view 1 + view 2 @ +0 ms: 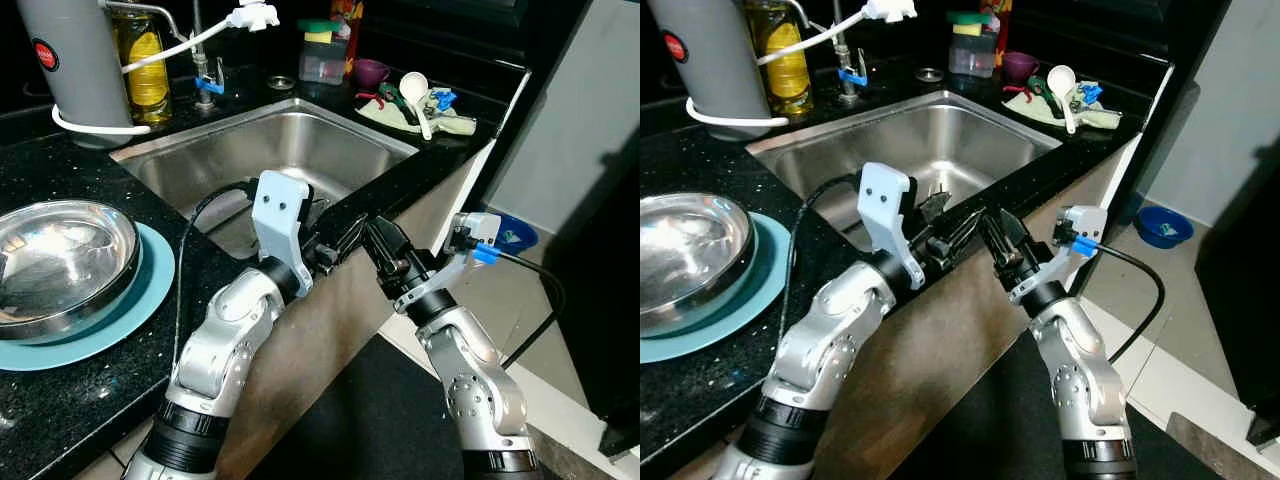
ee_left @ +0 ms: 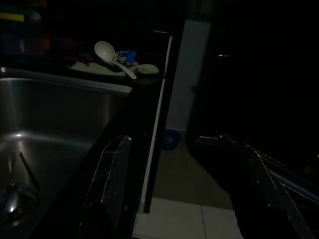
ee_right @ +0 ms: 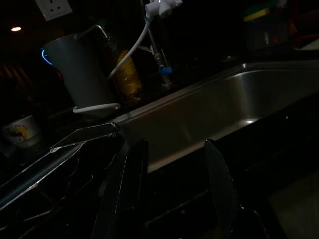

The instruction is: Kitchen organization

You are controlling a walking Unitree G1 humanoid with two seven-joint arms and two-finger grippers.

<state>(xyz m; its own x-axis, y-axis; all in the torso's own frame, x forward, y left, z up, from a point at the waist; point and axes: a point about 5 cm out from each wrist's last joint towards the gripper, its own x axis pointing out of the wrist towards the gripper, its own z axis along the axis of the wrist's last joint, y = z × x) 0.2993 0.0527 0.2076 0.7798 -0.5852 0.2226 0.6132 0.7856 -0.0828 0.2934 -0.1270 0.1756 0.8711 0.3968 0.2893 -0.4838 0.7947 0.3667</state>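
My left gripper (image 1: 340, 240) and right gripper (image 1: 378, 240) hover close together over the front edge of the black counter (image 1: 70, 160), just in front of the steel sink (image 1: 300, 150). Both are open and hold nothing; in the wrist views the left fingers (image 2: 107, 184) and right fingers (image 3: 127, 184) stand well apart. Some metal utensils (image 2: 15, 199) lie in the sink bottom. A steel bowl (image 1: 55, 255) rests on a light blue plate (image 1: 140, 290) on the counter to the left. A white ladle (image 1: 415, 95) lies on a cloth (image 1: 445, 118) beyond the sink's right corner.
Behind the sink stand a grey water purifier, an oil bottle (image 1: 143, 60), the faucet (image 1: 205, 60), a clear container with a sponge (image 1: 322, 55) and a purple cup (image 1: 370, 70). A blue bowl (image 1: 515, 235) sits on the tiled floor to the right.
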